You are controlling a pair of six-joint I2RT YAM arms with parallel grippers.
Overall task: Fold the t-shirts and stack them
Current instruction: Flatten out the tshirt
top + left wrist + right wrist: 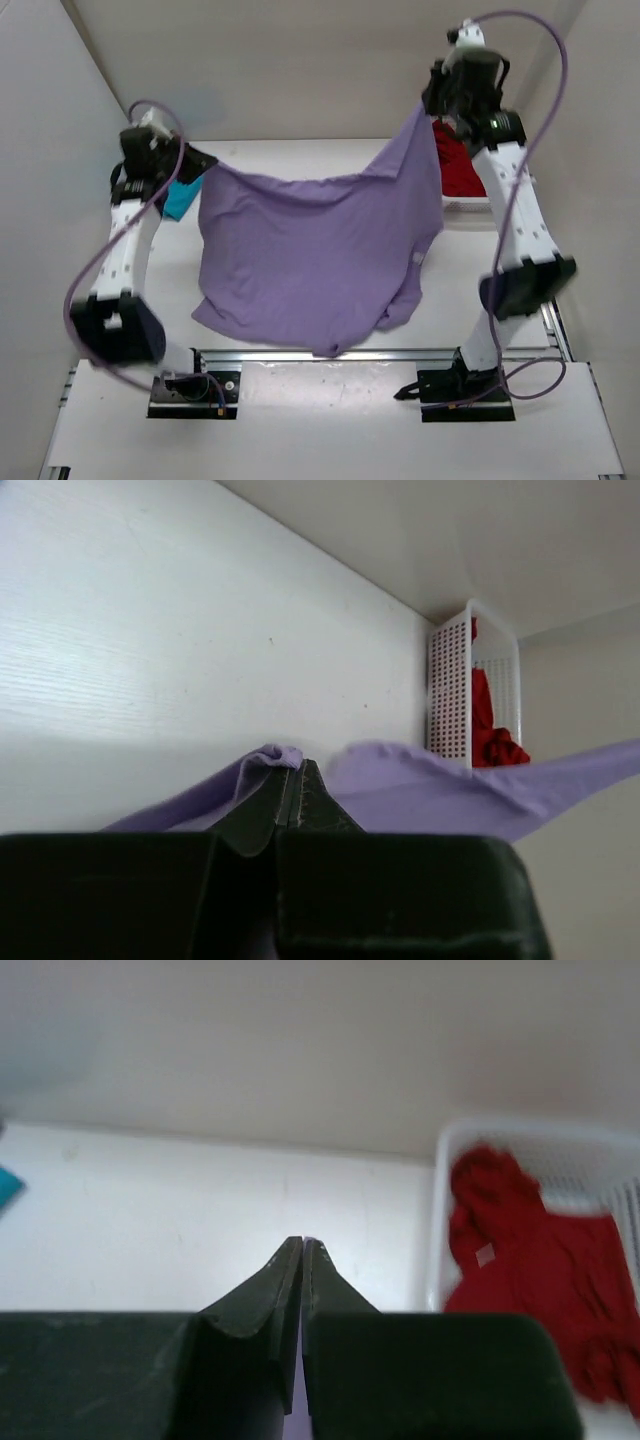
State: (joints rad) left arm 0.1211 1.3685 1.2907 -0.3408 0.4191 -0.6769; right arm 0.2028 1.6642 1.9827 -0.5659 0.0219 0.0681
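A purple t-shirt hangs in the air between my two grippers, its lower part draped over the table's near edge. My left gripper is shut on one corner of it; in the left wrist view the purple cloth bunches at the shut gripper. My right gripper is held higher and is shut on the other corner; in the right wrist view only a sliver of purple shows low between the fingers. A red t-shirt lies in a white basket at the back right.
A teal garment lies by the left arm, partly hidden. The white basket with the red shirt stands against the right wall. White walls close in the back and sides. The arm bases sit on rails at the near edge.
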